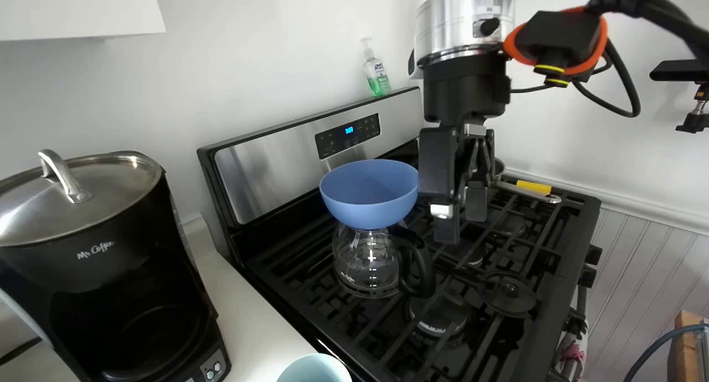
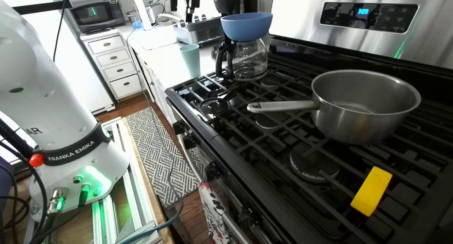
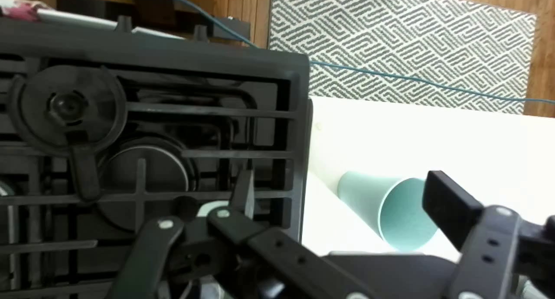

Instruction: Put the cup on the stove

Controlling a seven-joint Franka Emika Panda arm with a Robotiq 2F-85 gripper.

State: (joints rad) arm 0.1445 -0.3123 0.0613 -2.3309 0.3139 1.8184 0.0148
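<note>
The gripper (image 3: pixel 345 190) hung pointing down with its two fingers spread wide, holding nothing. The cup (image 3: pixel 390 212), a plain pale blue-green cylinder with no visible handle, stood upright on the white counter (image 3: pixel 433 134), below and apart from the fingers, just beside the edge of the stove (image 3: pixel 299 86). Its smooth wall suggested plastic, though the material could not be confirmed: it was probably light, fairly stiff, a little slippery, and likelier to tip than to break. The best hold was judged to lie across the upper wall, one finger to each outer side, with modest pressure lest the rim deform. Farther out, the stove's black grates (image 3: pixel 208 111) presented narrow bars with gaps, so a level release across several bars seemed advisable. They bore a glass carafe (image 1: pixel 365 266) with a blue bowl (image 1: pixel 368 194) resting on its top, a round black lid (image 3: pixel 65 117) and a steel pot (image 2: pixel 354 125); the cup was not yet among these.
</note>
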